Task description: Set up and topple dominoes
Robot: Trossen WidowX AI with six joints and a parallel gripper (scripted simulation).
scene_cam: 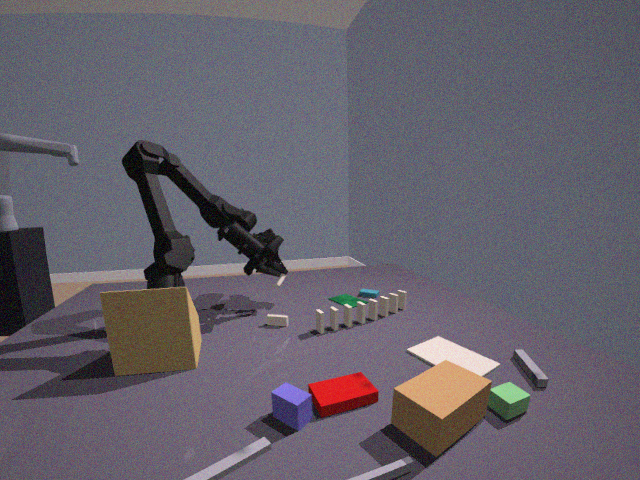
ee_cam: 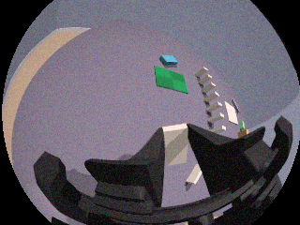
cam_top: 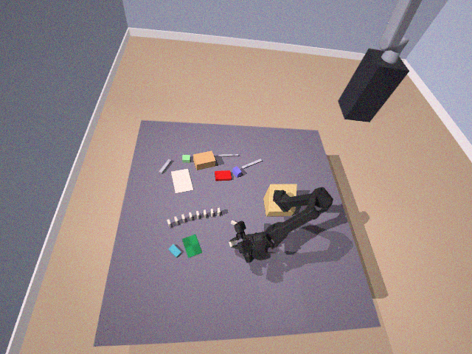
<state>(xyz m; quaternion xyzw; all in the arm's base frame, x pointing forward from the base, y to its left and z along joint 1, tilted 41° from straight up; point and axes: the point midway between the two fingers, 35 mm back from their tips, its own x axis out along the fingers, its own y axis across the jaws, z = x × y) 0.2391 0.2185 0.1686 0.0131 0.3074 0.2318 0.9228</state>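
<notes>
Several cream dominoes stand upright in a row, with the near end domino (cam_top: 219, 212) (scene_cam: 320, 321) toward the arm and the far end domino (cam_top: 169, 223) (scene_cam: 402, 299) away from it. My gripper (cam_top: 234, 242) (scene_cam: 283, 273) (ee_cam: 174, 129) is shut on a cream domino (scene_cam: 280, 280) (ee_cam: 175, 149), held tilted above the mat on the arm's side of the row. Another cream domino (cam_top: 233, 222) (scene_cam: 277, 320) (ee_cam: 193, 174) lies flat on the mat between the arm and the row's near end.
The mat (cam_top: 213, 297) also bears a green sheet (cam_top: 192, 245) (ee_cam: 171, 80) and a cyan block (cam_top: 175, 250) near the row. A tan box (cam_top: 281, 209) (scene_cam: 149, 333) stands by the arm. A red block (cam_top: 223, 175), purple block (cam_top: 237, 172), orange box (cam_top: 204, 160) and white sheet (cam_top: 182, 181) lie beyond the row.
</notes>
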